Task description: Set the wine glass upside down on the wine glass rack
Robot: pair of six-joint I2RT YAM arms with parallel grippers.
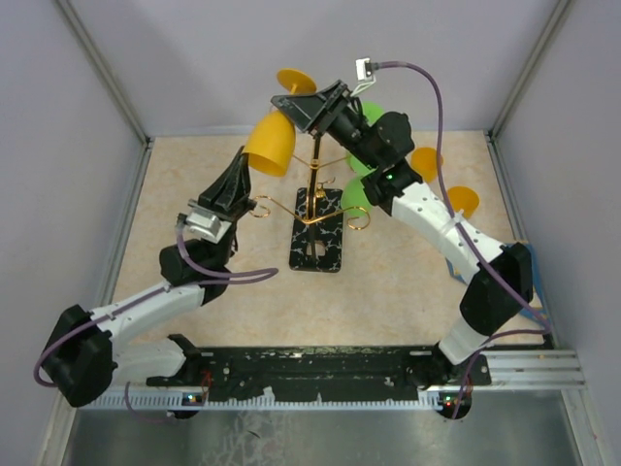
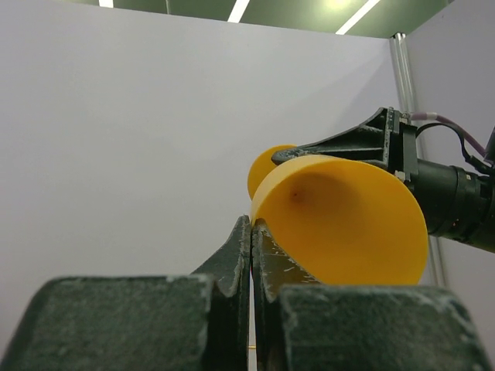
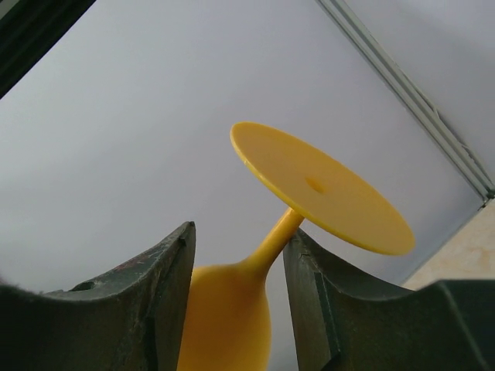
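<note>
Moving left jaws: closed, tips at the glass (image 1: 270,144) rim; whether they pinch it, cannot tell.
Glass: aloft, tilted, left of the rack (image 1: 317,243) pole, not yet hung.
Right jaws: apart, straddling the stem (image 3: 274,239) under the foot (image 3: 321,189); one side touches, the other stands clear.
Risk: a loose stem hold could let the glass slip or swing on handover; the bowl may then strike the rack arms and tip the rack.

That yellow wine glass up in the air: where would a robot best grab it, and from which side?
Probably the wine glass by its thin stem, coming in sideways, as the right tool sits now. The stem fits between the fingers, and the wide foot and bowl either side should stop it sliding out.
</note>
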